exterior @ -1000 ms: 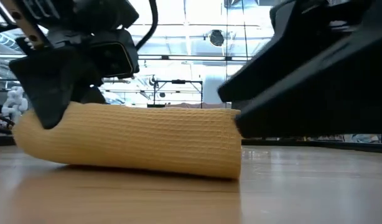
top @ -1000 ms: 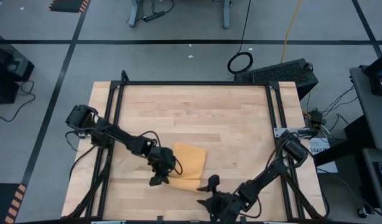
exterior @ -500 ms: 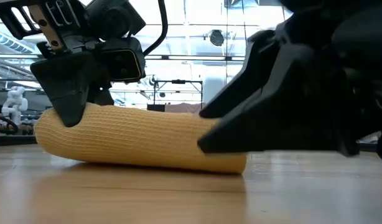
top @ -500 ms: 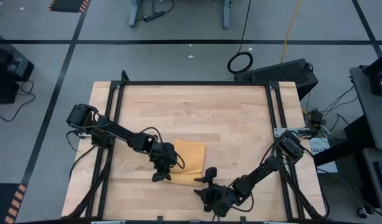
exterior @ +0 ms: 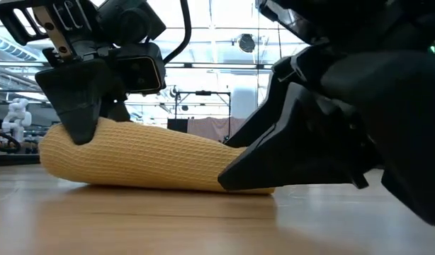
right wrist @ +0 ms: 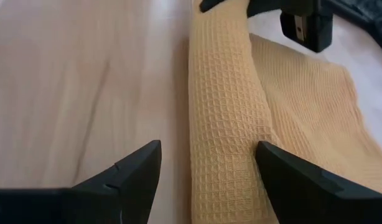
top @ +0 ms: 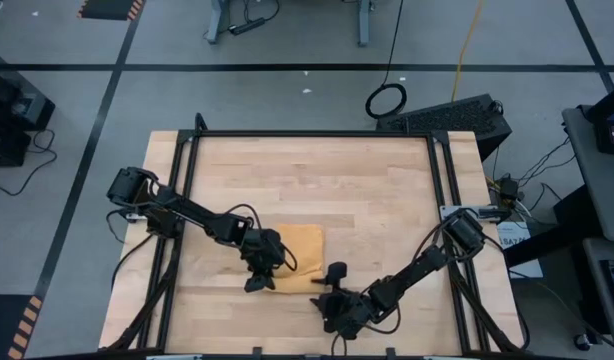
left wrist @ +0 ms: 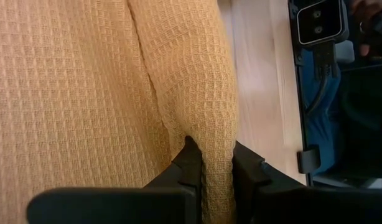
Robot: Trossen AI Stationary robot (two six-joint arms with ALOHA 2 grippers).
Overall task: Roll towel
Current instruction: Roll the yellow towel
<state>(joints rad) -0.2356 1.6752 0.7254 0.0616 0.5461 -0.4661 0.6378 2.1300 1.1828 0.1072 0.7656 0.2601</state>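
Observation:
The mustard-yellow towel [top: 299, 250] lies on the wooden table, near the front middle. Its near part is rolled into a tube [exterior: 154, 156], and the flat rest [right wrist: 309, 106] lies on the table beyond it. My left gripper [top: 259, 277] is shut on the roll's left end. My right gripper [top: 332, 285] is open at the roll's right end, with one finger [right wrist: 125, 177] on the near side of the roll [right wrist: 225, 124] and the other [right wrist: 303, 177] on the far side, over the flat part. My left gripper pinches the outer fold of the roll at its left end [left wrist: 216, 146] between its two fingers. The fingers [exterior: 76, 117] come down from above, slanting from the left. The roll rests on the table. Whether my right gripper's fingers touch the roll, I cannot tell.
A black frame [top: 307, 134] runs round the tabletop. Bare wood [top: 317, 180] lies beyond the towel toward the far edge. The table's near edge is close behind both grippers.
My right gripper has moved from the near edge toward the far edge and a little left, up to the roll's right end, and now straddles it. My left gripper has moved slightly toward the far edge. The roll has moved far-ward and the flat part has grown shorter.

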